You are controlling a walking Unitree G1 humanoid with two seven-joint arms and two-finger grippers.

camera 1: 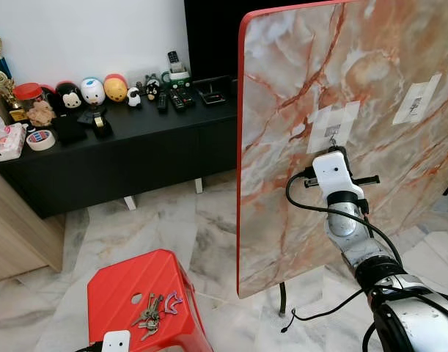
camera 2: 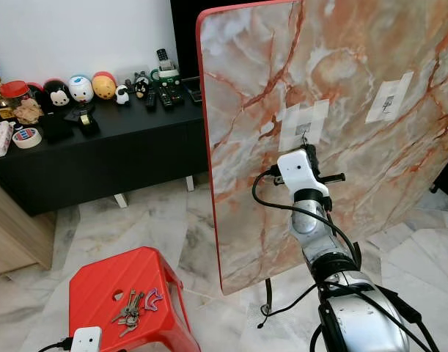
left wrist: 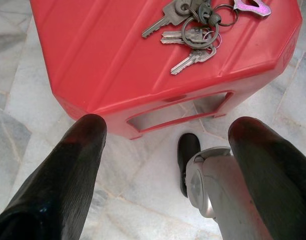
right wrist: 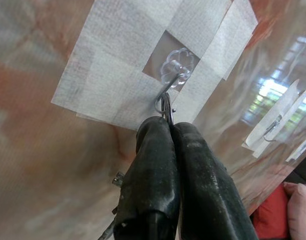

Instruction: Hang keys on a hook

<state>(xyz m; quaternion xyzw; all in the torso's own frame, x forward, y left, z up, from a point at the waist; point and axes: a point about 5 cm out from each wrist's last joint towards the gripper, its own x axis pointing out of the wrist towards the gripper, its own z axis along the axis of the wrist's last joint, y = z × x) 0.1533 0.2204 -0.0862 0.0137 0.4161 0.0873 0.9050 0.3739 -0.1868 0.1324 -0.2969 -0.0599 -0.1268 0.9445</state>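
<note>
A bunch of keys [camera 1: 152,310] with a purple tag lies on the red plastic stool [camera 1: 125,282]; the left wrist view shows it as keys [left wrist: 193,27] beyond my left gripper [left wrist: 168,125], which is open and hovers just off the stool's near edge. My right gripper [right wrist: 172,127] is raised to the marble board [camera 1: 297,73] and is shut on a metal key ring [right wrist: 166,107]. The ring sits at the clear taped-on hook [right wrist: 173,75], touching its wire. This hook [camera 1: 332,134] is the left of two; a second hook [camera 1: 416,99] is taped further right.
A black sideboard [camera 1: 136,147] with toy figures, remotes and tape rolls stands behind the stool. A wooden cabinet [camera 1: 11,227] is at the left. The board leans on a thin leg [camera 1: 282,297] over marble floor. Red and pink cushions show beside the board.
</note>
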